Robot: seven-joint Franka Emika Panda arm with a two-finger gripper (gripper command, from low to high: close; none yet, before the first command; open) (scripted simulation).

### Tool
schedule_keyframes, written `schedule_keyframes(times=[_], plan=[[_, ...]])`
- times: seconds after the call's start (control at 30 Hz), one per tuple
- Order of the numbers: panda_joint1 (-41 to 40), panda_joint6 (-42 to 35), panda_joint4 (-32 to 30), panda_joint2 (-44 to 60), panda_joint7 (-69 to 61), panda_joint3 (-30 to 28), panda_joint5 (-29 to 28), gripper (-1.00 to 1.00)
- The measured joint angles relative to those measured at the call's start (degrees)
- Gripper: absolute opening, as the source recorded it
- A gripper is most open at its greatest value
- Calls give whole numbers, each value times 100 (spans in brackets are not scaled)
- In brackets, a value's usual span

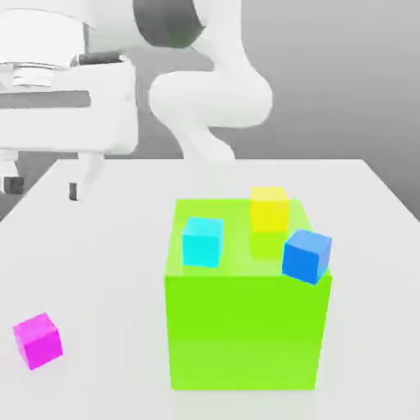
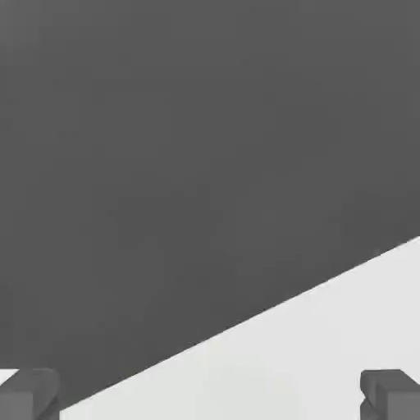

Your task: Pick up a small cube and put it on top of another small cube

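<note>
in the exterior view, the pincer (image 1: 43,187) hangs at the far left, high above the back of the white surface (image 1: 107,271), carried by the white arm (image 1: 209,90) that bends in from the top. its two dark fingertips (image 1: 74,191) stand well apart, with nothing between them, so it is spread and holds nothing. in the hand view the same two grey fingertips (image 2: 29,398) sit at opposite sides of the picture, wide apart, with only the pale surface (image 2: 271,361) and the dark grey backdrop (image 2: 205,148) beyond them.

further forward on the exterior view's left, the small magenta cube (image 1: 38,340) rests on the surface by itself, near the front edge, well apart from the pincer and apart from the big lime-green cube (image 1: 244,328).

the big lime-green cube stands on the surface around the middle of the exterior view. on its top face, toward the exterior view's left, sits a cyan cube (image 1: 202,241). behind it and to the right a yellow cube (image 1: 269,208) rests near the back edge of the top. at the front right corner of the top a blue cube (image 1: 307,256) sits tilted, overhanging the edge a little.
</note>
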Motion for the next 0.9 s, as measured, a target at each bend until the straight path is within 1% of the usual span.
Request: schedule_keyframes(times=[0.13,0.33,0.47,0.5,0.73,0.9], plan=[[-374,344,-178,843,4,-251,211,0],[-832,881,-410,2115,-57,-397,605,0],[-1226,1483,-290,2948,-393,24,1082,0],[-1326,1635,-248,3148,-484,148,1205,-100],[-1367,1675,-241,3194,-486,190,1208,-100],[-1092,1003,-416,2321,-58,-190,598,-100]])
